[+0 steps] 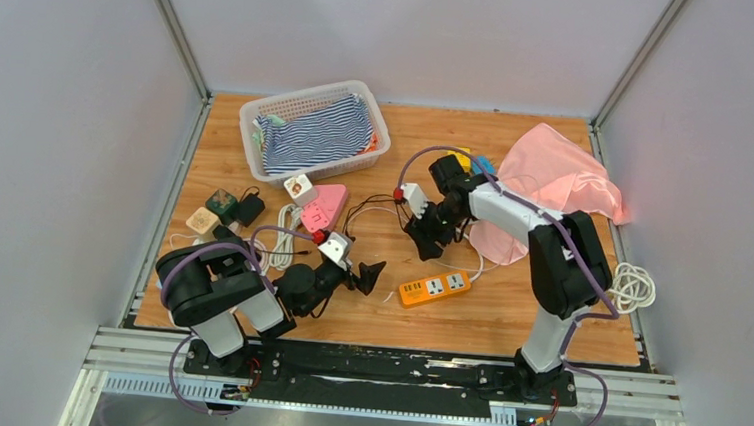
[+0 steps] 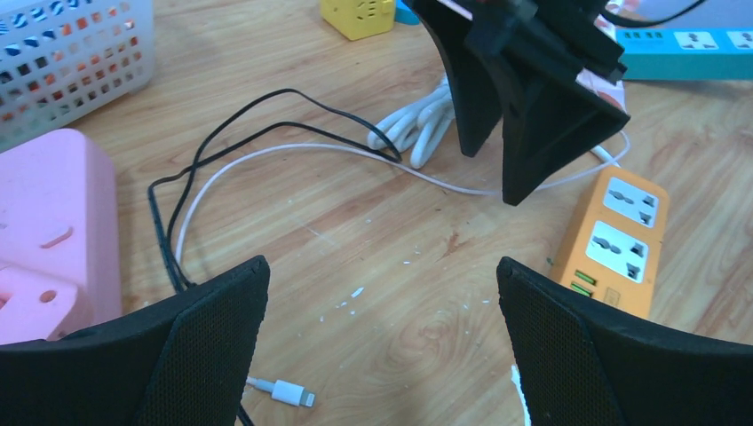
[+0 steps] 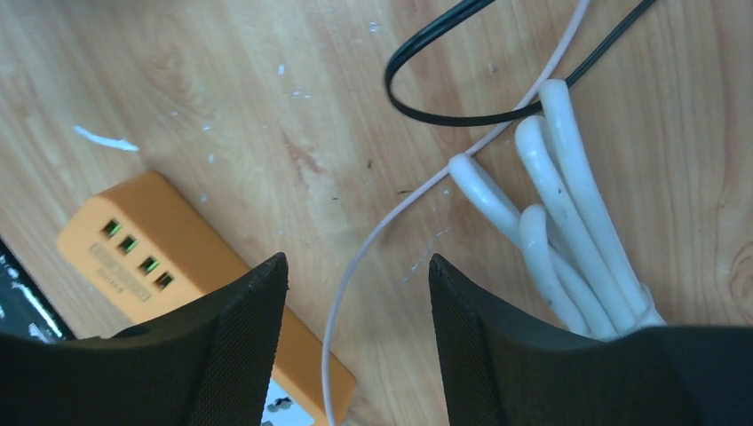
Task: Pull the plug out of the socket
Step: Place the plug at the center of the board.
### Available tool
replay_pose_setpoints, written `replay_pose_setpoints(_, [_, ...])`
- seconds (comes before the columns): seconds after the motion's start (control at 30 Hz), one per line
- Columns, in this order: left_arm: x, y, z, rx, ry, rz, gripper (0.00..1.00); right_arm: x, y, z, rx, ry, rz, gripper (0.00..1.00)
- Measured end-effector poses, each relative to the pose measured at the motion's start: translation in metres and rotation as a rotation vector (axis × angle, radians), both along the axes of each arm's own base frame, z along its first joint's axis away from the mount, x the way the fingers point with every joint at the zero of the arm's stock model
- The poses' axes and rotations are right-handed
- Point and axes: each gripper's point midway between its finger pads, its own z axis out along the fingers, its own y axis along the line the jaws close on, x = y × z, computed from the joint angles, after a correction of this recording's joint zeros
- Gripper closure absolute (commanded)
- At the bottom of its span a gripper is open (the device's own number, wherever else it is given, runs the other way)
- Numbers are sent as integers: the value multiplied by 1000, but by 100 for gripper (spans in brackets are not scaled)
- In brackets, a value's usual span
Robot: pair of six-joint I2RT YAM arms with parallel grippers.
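Note:
A pink socket block (image 1: 324, 209) lies left of centre, with a white plug block (image 1: 300, 188) at its far corner; I cannot tell whether it is plugged in. The pink block also shows in the left wrist view (image 2: 53, 231). An orange power strip (image 1: 434, 288) lies near the front, with no plug in its visible outlets (image 2: 622, 226) (image 3: 169, 257). My left gripper (image 1: 367, 275) (image 2: 382, 275) is open and empty, low over bare wood between the pink block and the orange strip. My right gripper (image 1: 423, 244) (image 3: 357, 266) is open and empty low over the thin white cable behind the strip.
A white basket (image 1: 260, 115) with striped cloth stands at the back left. A pink cloth (image 1: 556, 180) lies at the back right. Black and thin white cables (image 2: 266, 142) and a coiled white cable (image 3: 559, 213) cross the middle. A yellow cube (image 2: 360, 16), a blue strip (image 2: 684, 40) and small adapters (image 1: 221, 207) are also here.

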Motion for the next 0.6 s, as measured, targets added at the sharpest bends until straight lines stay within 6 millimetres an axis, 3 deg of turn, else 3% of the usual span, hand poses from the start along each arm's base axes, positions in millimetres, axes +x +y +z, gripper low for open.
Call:
replay_pose_setpoints(0.23, [6, 8, -1, -17, 15, 63, 0, 4, 0, -22, -117, 20, -18, 54])
replay_pose_setpoints(0.43, [7, 9, -1, -21, 18, 73, 0, -1, 0, -26, -161, 37, -7, 62])
replay_pose_setpoints(0.6, [7, 9, -1, -21, 19, 73, 0, -6, 2, -28, -184, 47, 17, 78])
